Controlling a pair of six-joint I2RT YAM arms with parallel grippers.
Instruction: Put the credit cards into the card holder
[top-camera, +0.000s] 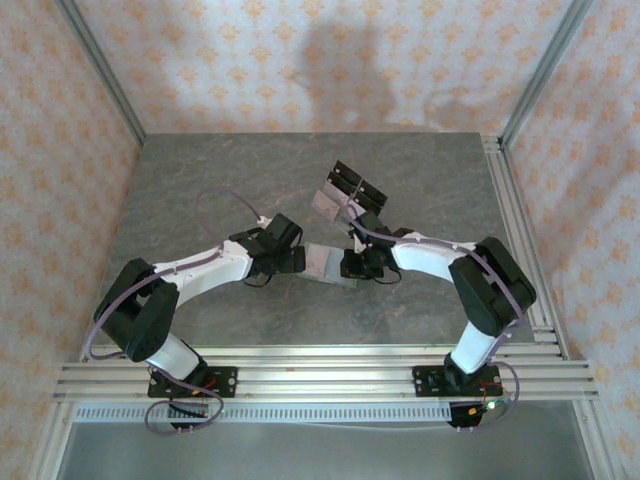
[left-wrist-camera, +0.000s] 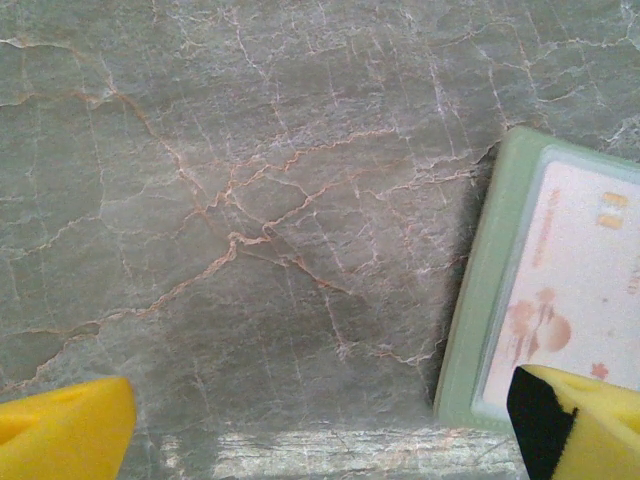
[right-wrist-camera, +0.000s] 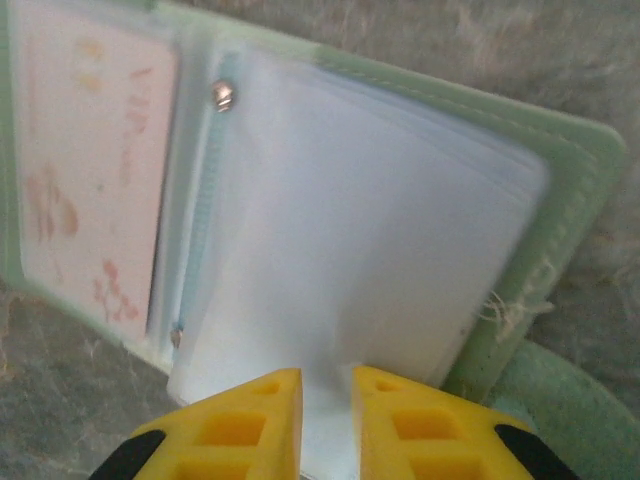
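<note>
The sage-green card holder (top-camera: 325, 262) lies open on the table between my two grippers. One pinkish credit card (right-wrist-camera: 95, 160) sits in its left clear pocket, also seen in the left wrist view as the card (left-wrist-camera: 575, 290) inside the green rim (left-wrist-camera: 490, 280). My right gripper (right-wrist-camera: 327, 400) is part open at the near edge of the holder's clear plastic sleeves (right-wrist-camera: 370, 230). My left gripper (left-wrist-camera: 320, 440) is open over bare table, and its right finger (left-wrist-camera: 580, 425) overlaps the holder's corner. Another pale card (top-camera: 330, 205) lies farther back.
A clear stand with black rectangles (top-camera: 357, 185) stands just behind the far card. The marble-grey table (top-camera: 200, 190) is bordered by aluminium rails on the right (top-camera: 520, 230) and along the near edge (top-camera: 320, 375).
</note>
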